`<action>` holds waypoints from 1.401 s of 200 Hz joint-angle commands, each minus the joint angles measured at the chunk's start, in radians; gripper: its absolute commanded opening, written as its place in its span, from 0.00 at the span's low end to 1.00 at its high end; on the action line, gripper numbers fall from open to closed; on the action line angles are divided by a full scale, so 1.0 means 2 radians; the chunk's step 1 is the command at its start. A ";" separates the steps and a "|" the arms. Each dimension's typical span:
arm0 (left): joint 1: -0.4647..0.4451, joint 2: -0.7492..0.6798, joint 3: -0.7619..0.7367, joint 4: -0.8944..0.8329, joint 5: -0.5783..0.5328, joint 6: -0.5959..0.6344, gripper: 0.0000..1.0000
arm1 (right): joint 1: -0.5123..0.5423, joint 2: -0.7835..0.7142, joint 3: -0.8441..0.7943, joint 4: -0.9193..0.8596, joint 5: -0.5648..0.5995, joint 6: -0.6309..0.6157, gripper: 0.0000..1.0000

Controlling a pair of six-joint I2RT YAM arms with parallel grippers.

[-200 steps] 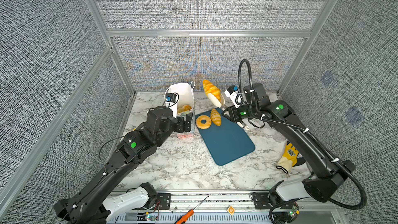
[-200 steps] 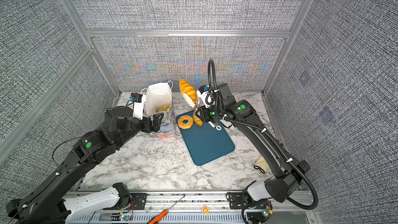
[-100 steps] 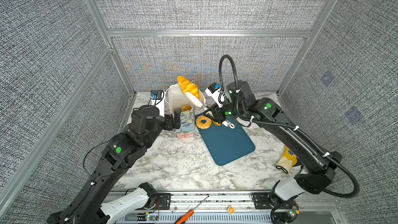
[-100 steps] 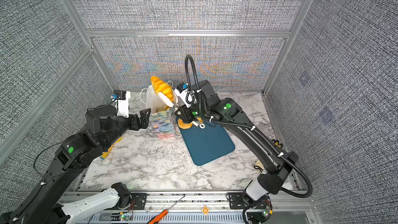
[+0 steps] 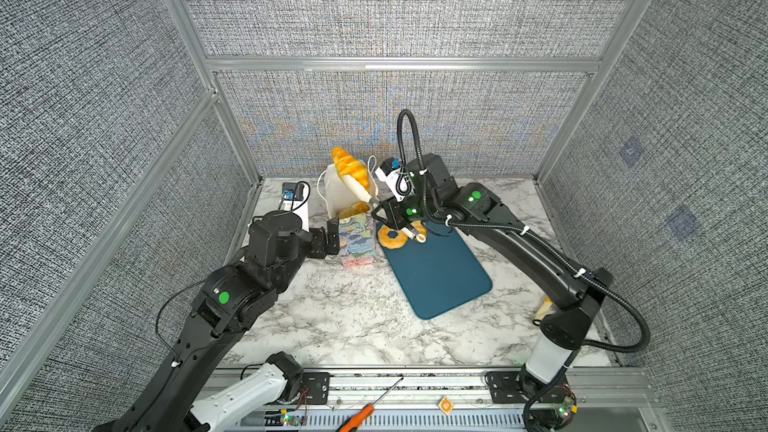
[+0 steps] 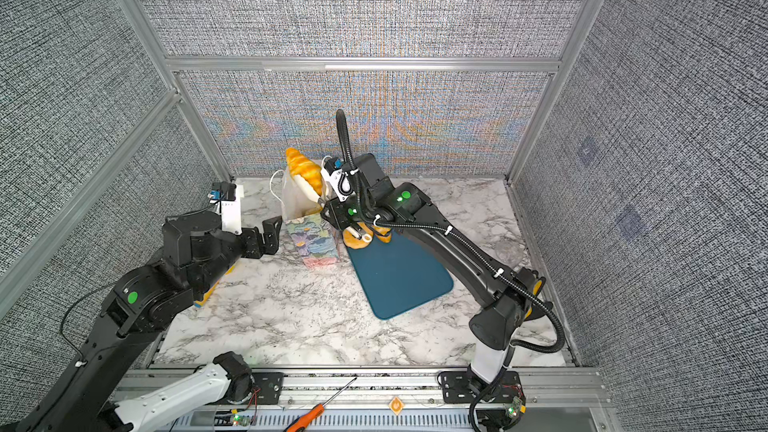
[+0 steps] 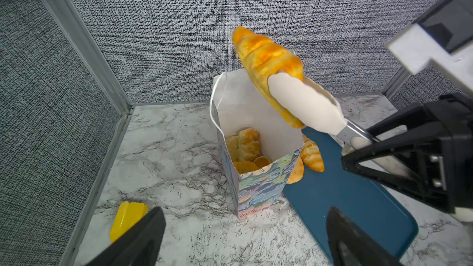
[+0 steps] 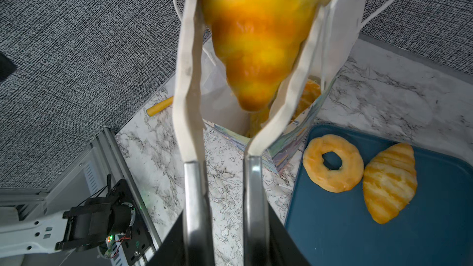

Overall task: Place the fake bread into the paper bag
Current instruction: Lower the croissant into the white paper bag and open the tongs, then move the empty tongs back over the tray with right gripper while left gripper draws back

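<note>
The paper bag (image 5: 355, 238) (image 6: 316, 243) stands open at the back of the table, with several pieces of fake bread (image 7: 247, 144) inside. My right gripper (image 5: 399, 218) (image 8: 226, 246) is shut on a pair of white-tipped tongs (image 7: 307, 106) (image 8: 189, 85). The tongs clamp a croissant (image 5: 351, 166) (image 6: 305, 168) (image 7: 266, 57) (image 8: 256, 34) tilted above the bag's mouth. A ring doughnut (image 8: 332, 162) (image 5: 392, 236) and another croissant (image 8: 389, 182) (image 7: 312, 156) lie on the blue board (image 5: 436, 272). My left gripper (image 5: 332, 236) (image 6: 270, 234) (image 7: 243, 241) is open, just left of the bag, holding nothing.
A yellow object (image 7: 128, 216) lies on the marble by the left wall. Another yellow item (image 5: 546, 307) sits behind my right arm's base. A screwdriver (image 5: 361, 413) rests on the front rail. Grey walls close the back and both sides.
My right arm swung left, carrying the croissant in the tongs from over the board to above the bag. My left gripper drew back leftward from the bag and stayed open.
</note>
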 commanded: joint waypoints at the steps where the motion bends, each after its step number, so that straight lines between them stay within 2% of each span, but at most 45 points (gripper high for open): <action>1: 0.002 0.001 0.000 -0.007 -0.004 -0.004 1.00 | 0.001 0.012 0.011 0.019 0.011 0.011 0.38; 53: 0.002 0.004 0.000 -0.010 -0.004 -0.003 0.99 | 0.001 0.034 0.023 -0.004 0.029 0.010 0.42; 75: 0.002 0.003 -0.002 -0.009 0.001 -0.005 0.99 | 0.001 0.040 0.028 -0.010 0.035 0.005 0.49; 101: 0.002 0.003 -0.003 -0.014 0.002 -0.006 0.99 | 0.000 0.044 0.031 -0.021 0.047 -0.005 0.52; 121: 0.002 0.005 0.000 -0.016 0.003 -0.006 1.00 | -0.001 0.046 0.034 -0.024 0.048 -0.006 0.59; 174: 0.002 0.013 0.004 -0.016 0.008 -0.008 1.00 | -0.001 0.042 0.044 -0.033 0.063 -0.016 0.67; 226: 0.002 0.024 0.015 -0.020 0.011 -0.012 1.00 | -0.001 0.025 0.047 -0.040 0.072 -0.026 0.70; 280: 0.002 0.034 0.003 0.000 0.036 -0.014 0.99 | 0.000 -0.031 0.015 -0.039 0.098 -0.050 0.71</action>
